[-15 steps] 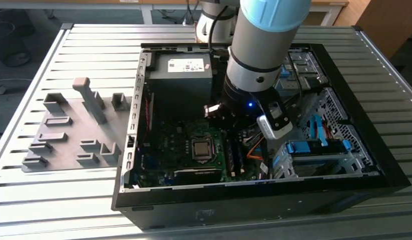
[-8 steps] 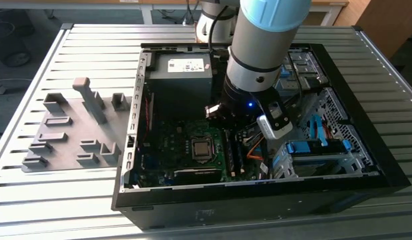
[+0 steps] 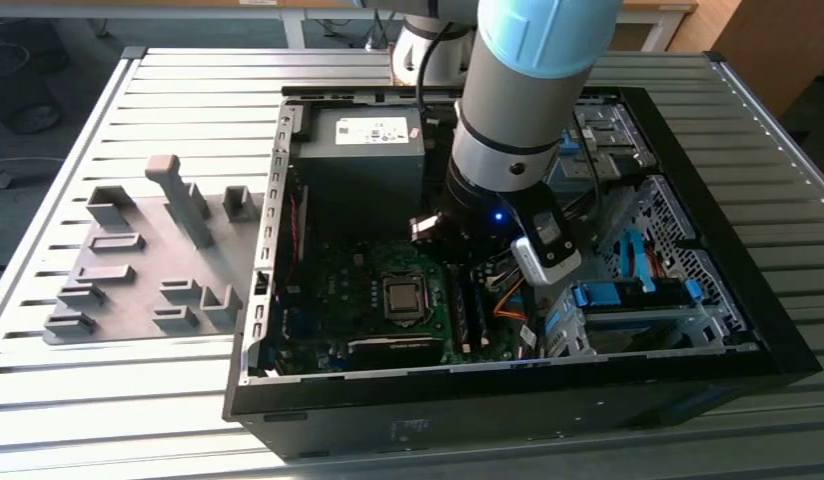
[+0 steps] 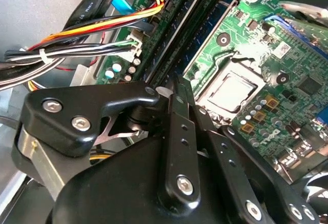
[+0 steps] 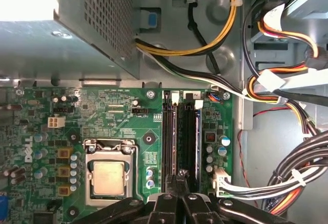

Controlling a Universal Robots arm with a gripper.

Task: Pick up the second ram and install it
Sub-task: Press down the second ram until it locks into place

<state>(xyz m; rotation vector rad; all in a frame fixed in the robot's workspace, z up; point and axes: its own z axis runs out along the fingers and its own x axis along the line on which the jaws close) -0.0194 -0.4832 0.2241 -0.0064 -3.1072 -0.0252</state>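
The second ram (image 5: 187, 137) sits upright in the memory slots of the motherboard (image 5: 128, 116), a long dark stick running side by side with a neighbouring stick, just beside the processor socket (image 5: 108, 175). In the first wrist view the gripper (image 5: 179, 179) is right at the near end of these sticks, its tips over the narrow strip between them. The jaws are drawn together with no gap visible between the fingertips; whether the thin edge of the stick is pinched between them cannot be told. In the second wrist view the gripper (image 4: 177, 88) shows the same way, its black fingers (image 4: 180, 131) meeting in a slim point aimed along the slots, with the processor socket (image 4: 228, 90) to one side and a bundle of coloured cables (image 4: 77, 39) to the other.

In the first wrist view the perforated grey power supply (image 5: 77, 24) lies beyond the slots, and yellow, black and orange cables (image 5: 287, 80) loop across the metal wall of the case.

In the exterior view the arm (image 3: 519, 100) reaches down into the open computer case (image 3: 732, 360), its wrist above the board near the processor socket (image 3: 404, 297). Blue drive-bay clips (image 3: 626, 295) lie toward the exterior view's right. Outside the case, toward the exterior view's left, grey fixture blocks (image 3: 145, 260) stand on the slatted metal surface (image 3: 119, 400)
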